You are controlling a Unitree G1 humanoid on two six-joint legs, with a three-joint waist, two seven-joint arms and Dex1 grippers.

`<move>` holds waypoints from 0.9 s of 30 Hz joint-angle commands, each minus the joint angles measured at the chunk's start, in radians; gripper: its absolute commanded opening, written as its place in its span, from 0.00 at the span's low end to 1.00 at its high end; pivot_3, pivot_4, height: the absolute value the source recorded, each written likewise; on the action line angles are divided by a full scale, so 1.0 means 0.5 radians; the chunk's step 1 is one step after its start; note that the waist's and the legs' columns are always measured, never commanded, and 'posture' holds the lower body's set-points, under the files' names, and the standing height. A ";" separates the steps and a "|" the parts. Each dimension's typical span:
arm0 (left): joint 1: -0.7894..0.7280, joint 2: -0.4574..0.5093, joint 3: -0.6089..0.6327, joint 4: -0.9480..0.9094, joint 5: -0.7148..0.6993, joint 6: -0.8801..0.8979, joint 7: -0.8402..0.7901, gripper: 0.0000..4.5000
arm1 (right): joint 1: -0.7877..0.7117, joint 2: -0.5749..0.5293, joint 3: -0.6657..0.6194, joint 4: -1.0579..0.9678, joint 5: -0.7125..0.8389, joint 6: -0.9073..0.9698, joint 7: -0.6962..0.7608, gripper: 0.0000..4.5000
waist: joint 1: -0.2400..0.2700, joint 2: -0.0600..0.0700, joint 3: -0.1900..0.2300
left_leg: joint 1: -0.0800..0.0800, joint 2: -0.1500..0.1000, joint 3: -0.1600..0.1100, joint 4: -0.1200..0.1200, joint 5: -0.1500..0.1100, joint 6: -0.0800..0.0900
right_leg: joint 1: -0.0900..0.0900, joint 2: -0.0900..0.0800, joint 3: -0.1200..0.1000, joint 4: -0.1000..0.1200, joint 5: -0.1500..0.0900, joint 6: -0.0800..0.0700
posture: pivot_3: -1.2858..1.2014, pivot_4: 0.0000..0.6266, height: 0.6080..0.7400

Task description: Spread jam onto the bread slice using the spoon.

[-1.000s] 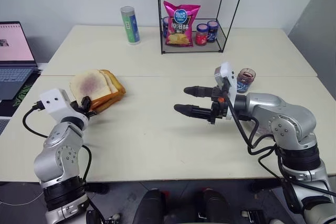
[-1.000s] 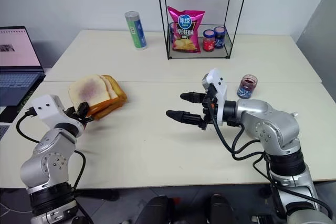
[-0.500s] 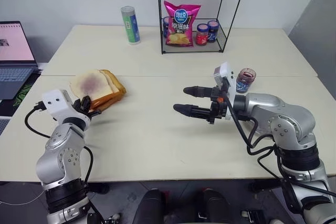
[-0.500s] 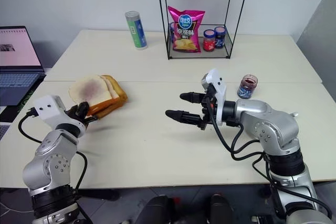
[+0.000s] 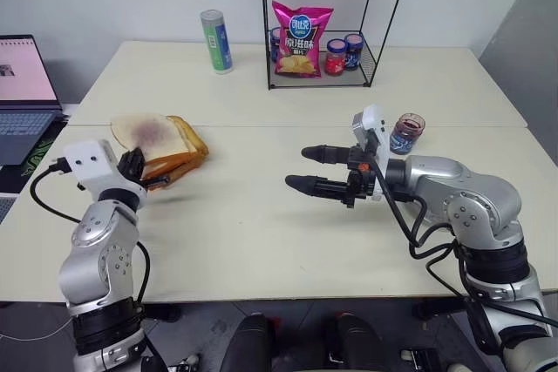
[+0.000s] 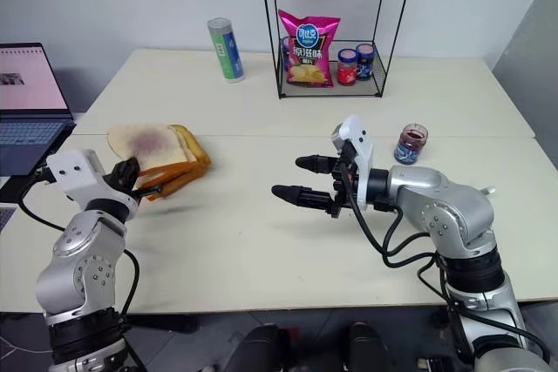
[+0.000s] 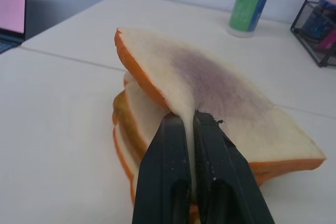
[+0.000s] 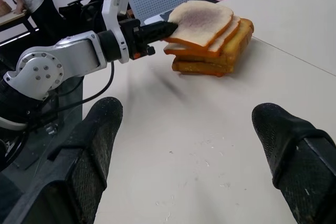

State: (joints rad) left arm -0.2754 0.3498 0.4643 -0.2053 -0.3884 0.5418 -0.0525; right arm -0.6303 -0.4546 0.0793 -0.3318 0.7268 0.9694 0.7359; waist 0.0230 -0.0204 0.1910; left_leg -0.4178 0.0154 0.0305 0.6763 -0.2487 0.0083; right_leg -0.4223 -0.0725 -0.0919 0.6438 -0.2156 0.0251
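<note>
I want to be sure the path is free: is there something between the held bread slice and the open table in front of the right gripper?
Nothing visible stands in the way. The left gripper pinches the bread slice by its edge above the stack of bread. The table is bare from there to the open right gripper.

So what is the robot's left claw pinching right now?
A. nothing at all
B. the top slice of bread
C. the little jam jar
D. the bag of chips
B. The left claw is shut on the edge of the top bread slice, the one with the purple smear, tilting it up off the stack of bread. The jam jar stands untouched over by the right arm.
</note>
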 commanded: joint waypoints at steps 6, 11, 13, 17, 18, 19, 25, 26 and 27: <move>-0.345 0.089 -0.087 -0.116 -0.122 0.056 -0.087 0.01 | -0.031 -0.058 -0.100 -0.097 0.034 -0.019 -0.025 0.97 | 0.002 -0.001 0.001 | -0.002 -0.001 -0.001 0.000 0.000 0.000 | 0.000 0.001 0.000 0.000 0.000 0.000 | 0.52 0.24 1.00; -0.501 0.101 -0.287 -0.150 -0.197 0.179 -0.233 0.01 | -0.013 -0.113 -0.230 -0.181 0.128 0.043 -0.078 0.97 | 0.001 -0.001 0.001 | -0.002 -0.002 0.001 0.000 0.000 0.000 | 0.000 0.001 -0.001 -0.001 0.000 0.001 | 0.52 0.24 1.00; -0.557 0.091 -0.377 -0.203 -0.291 0.284 -0.315 0.01 | 0.025 -0.148 -0.304 -0.258 0.190 0.092 -0.123 0.97 | 0.003 -0.002 0.001 | -0.002 -0.002 0.000 0.000 0.000 0.000 | 0.000 0.001 -0.001 -0.001 0.000 0.001 | 0.52 0.24 1.00; -0.620 0.101 -0.522 -0.285 -0.426 0.478 -0.439 0.01 | 0.145 -0.259 -0.479 -0.448 0.358 0.213 -0.209 0.97 | 0.001 -0.002 0.002 | -0.004 -0.002 -0.001 -0.001 0.000 0.000 | 0.000 0.001 0.000 -0.002 0.000 0.002 | 0.52 0.24 1.00; -0.620 0.092 -0.555 -0.306 -0.459 0.527 -0.456 0.01 | 0.196 -0.295 -0.549 -0.510 0.428 0.256 -0.247 0.97 | 0.001 -0.002 0.002 | -0.004 -0.002 -0.001 -0.001 0.000 0.000 | 0.000 0.001 0.000 -0.002 -0.001 0.002 | 0.52 0.24 1.00; -0.620 0.084 -0.574 -0.321 -0.482 0.561 -0.466 0.01 | 0.229 -0.319 -0.596 -0.550 0.478 0.285 -0.276 0.97 | 0.001 -0.002 0.002 | -0.004 -0.002 -0.001 -0.001 0.000 0.000 | -0.001 0.001 0.000 -0.001 -0.001 0.002 | 0.52 0.24 1.00; -0.338 0.020 -0.976 -0.114 -0.322 0.667 -0.521 0.01 | 0.640 -0.417 -0.810 -0.872 0.742 0.376 -0.570 0.97 | -0.003 -0.002 0.001 | -0.001 -0.002 0.000 -0.002 0.000 0.000 | 0.001 0.001 0.003 -0.001 -0.002 0.002 | 0.52 0.24 1.00; -0.278 0.026 -1.066 -0.057 -0.270 0.630 -0.567 0.01 | 0.704 -0.408 -0.808 -0.903 0.733 0.365 -0.632 0.97 | -0.006 -0.002 0.002 | 0.002 -0.001 0.001 -0.002 0.000 0.000 | 0.002 0.001 0.003 -0.001 -0.002 0.002 | 0.52 0.24 1.00; -0.246 0.033 -1.116 -0.024 -0.236 0.599 -0.600 0.01 | 0.741 -0.406 -0.802 -0.921 0.732 0.354 -0.677 0.97 | -0.007 -0.002 0.002 | 0.002 -0.001 0.003 -0.002 0.000 0.000 | 0.001 0.002 0.003 0.000 -0.002 0.001 | 0.52 0.24 1.00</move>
State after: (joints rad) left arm -0.4081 0.3592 -0.0525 -0.2276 -0.5419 0.8693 -0.3200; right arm -0.2677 -0.6575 -0.3015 -0.7497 1.0801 1.1639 0.4417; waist 0.0195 -0.0216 0.1918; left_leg -0.4169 0.0150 0.0318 0.6753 -0.2489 0.0084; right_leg -0.4224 -0.0716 -0.0905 0.6438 -0.2165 0.0258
